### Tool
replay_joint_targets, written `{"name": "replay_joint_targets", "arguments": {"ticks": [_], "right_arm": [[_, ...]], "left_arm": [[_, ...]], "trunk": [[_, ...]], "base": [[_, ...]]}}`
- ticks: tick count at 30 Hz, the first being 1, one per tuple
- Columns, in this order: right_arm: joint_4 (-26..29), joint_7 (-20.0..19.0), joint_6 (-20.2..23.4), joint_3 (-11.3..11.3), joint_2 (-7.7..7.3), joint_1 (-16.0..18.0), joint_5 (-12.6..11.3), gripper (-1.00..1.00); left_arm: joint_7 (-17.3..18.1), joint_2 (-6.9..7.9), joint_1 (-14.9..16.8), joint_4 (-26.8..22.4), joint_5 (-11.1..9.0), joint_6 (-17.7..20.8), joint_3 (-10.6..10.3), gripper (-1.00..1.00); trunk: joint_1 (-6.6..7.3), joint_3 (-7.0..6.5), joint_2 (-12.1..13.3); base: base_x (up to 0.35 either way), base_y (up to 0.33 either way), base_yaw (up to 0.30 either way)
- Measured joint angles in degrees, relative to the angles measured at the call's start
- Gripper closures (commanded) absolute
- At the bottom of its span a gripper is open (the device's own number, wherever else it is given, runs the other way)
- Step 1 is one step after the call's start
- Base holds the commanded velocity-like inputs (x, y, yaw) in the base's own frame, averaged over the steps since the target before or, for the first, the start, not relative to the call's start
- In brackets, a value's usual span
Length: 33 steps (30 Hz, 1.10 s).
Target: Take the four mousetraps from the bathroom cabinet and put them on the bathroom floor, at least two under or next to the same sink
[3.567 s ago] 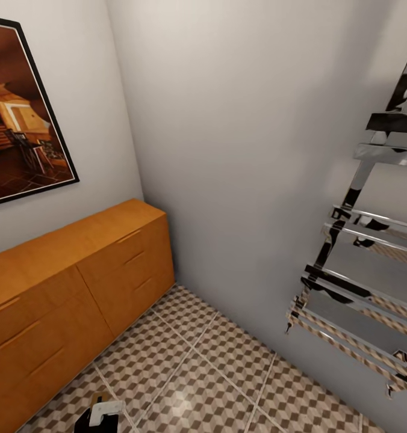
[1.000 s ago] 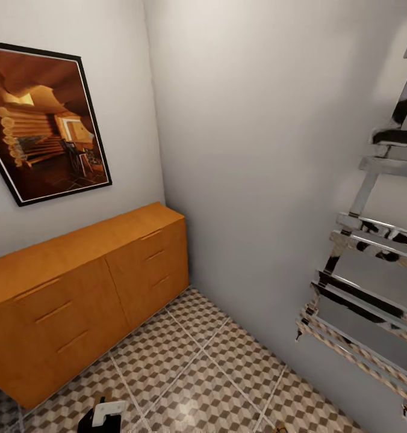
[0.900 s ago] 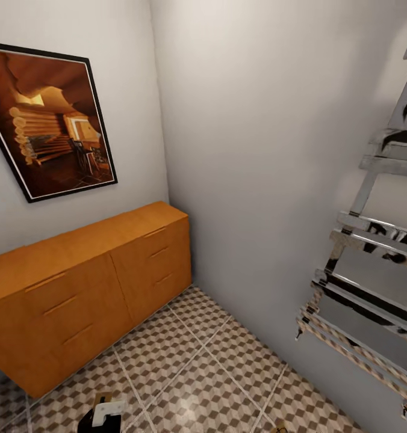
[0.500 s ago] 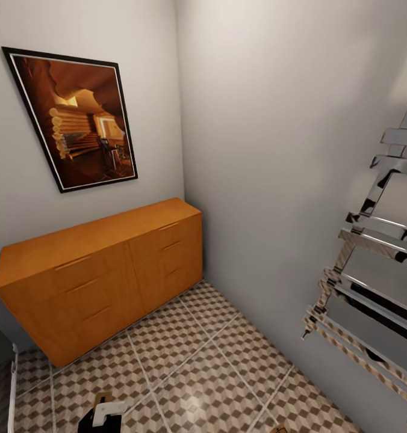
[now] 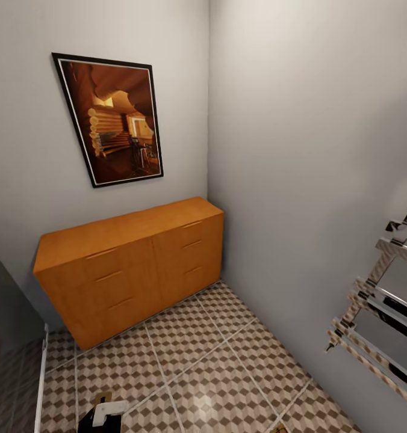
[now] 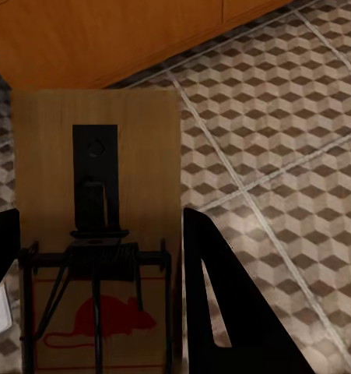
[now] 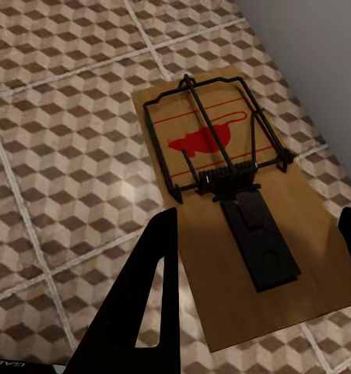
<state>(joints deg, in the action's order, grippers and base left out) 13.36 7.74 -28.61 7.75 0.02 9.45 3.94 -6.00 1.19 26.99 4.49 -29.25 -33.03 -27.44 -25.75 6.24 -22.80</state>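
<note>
Between each gripper's fingers sits a mousetrap: the left gripper (image 6: 97, 312) grasps one trap (image 6: 97, 195), the right gripper (image 7: 253, 288) another (image 7: 237, 226). Both are wooden boards with black wire and a red mouse print, neither yet on the tiled floor (image 5: 227, 361). At 10 o'clock, the cabinet (image 5: 131, 264) stands closed. Two more traps apparently remain.
</note>
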Motion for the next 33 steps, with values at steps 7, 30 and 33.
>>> {"name": "replay_joint_targets", "arguments": {"ticks": [7,30,33], "right_arm": [[-0.05,0.0,0.0,0.02,0.0,0.0,0.0,1.0],[-0.06,0.0,0.0,0.02,0.0,0.0,0.0,1.0],[-0.06,0.0,0.0,-0.01,0.0,0.0,0.0,1.0]], "left_arm": [[0.0,0.0,0.0,0.0,-0.01,0.0,-0.03,1.0],[0.0,0.0,0.0,0.0,-0.02,0.0,-0.03,1.0],[0.0,0.0,-0.01,0.01,-0.01,0.0,-0.03,1.0]], "trunk": [[-0.01,0.0,0.01],[-0.01,0.0,0.01],[-0.01,0.0,0.01]], "base": [[-0.027,0.0,0.251],[-0.105,0.0,0.251],[-0.1,0.0,0.251]]}}
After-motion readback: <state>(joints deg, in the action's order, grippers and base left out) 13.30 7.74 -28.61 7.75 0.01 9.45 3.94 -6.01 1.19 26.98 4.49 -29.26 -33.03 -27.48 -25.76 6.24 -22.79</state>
